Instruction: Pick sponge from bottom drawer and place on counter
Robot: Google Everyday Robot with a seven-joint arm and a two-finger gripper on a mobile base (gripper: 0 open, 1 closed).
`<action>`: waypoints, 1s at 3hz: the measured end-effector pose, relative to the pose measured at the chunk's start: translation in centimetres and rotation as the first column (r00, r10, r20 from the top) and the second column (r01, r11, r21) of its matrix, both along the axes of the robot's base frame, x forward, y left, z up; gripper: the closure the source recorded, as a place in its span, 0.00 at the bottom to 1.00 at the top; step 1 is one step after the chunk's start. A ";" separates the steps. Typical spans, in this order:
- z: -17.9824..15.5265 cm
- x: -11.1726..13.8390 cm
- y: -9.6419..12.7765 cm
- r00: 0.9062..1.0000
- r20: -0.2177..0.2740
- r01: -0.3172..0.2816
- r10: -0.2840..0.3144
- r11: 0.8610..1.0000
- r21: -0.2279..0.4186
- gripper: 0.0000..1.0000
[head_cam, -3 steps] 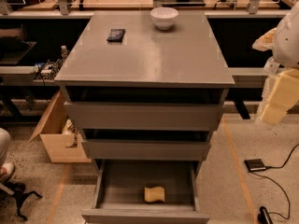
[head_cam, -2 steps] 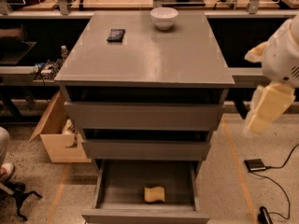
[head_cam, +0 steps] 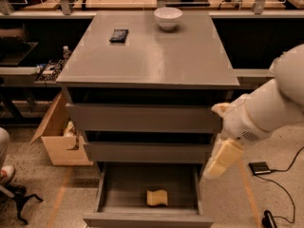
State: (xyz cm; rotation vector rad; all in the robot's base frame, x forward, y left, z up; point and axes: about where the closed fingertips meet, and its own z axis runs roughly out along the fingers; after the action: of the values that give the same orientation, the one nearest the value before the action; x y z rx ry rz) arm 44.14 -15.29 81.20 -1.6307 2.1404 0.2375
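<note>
The pale yellow sponge (head_cam: 157,197) lies in the open bottom drawer (head_cam: 114,194), near the middle of its front part. The grey counter (head_cam: 156,56) tops the cabinet above. My gripper (head_cam: 217,160) hangs from the white arm at the right, pointing down and left. It sits beside the cabinet's right edge, level with the middle drawer, above and to the right of the sponge. It holds nothing that I can see.
A white bowl (head_cam: 167,18) and a small black flat rectangle (head_cam: 119,35) sit at the back of the counter. A cardboard box (head_cam: 57,139) stands on the floor at the left. Cables and a black adapter (head_cam: 260,167) lie on the floor at the right.
My arm has swung down and left, from the right edge of the view to the cabinet's right side, closer to the open bottom drawer. The sponge has not moved.
</note>
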 end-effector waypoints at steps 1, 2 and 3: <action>-8.0 -0.4 2.2 0.995 -0.101 0.002 0.006 0.997 0.078 0.00; -8.0 -0.4 2.2 0.995 -0.101 0.002 0.006 0.997 0.078 0.00; -10.8 0.2 1.8 0.994 -0.107 0.001 0.007 0.997 0.076 0.00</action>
State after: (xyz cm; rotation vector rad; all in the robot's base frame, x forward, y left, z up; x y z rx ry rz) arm 44.32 -13.52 70.38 -1.6111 2.1796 0.4110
